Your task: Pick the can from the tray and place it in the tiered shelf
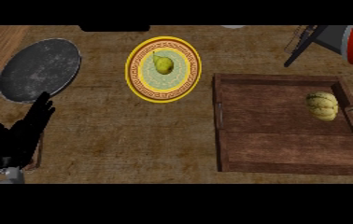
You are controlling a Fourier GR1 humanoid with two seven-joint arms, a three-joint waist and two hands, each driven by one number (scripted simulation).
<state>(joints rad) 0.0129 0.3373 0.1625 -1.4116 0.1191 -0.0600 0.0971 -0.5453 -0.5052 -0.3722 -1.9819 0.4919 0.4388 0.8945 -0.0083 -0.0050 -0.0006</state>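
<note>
Resting at the counter's [138, 139] left edge, the left robot hand [31, 125] shows relaxed, straight fingers; the wooden tray [276, 148] carries a squash [322, 106].

Mainly one part of the robot's body is seen, at the lower left edge: the left hand [31, 125], made entirely in matte black, with slender fingers. At its base, a small patch of pale grey forearm casing is shown. No cables, screws or markings can be made out.
</note>
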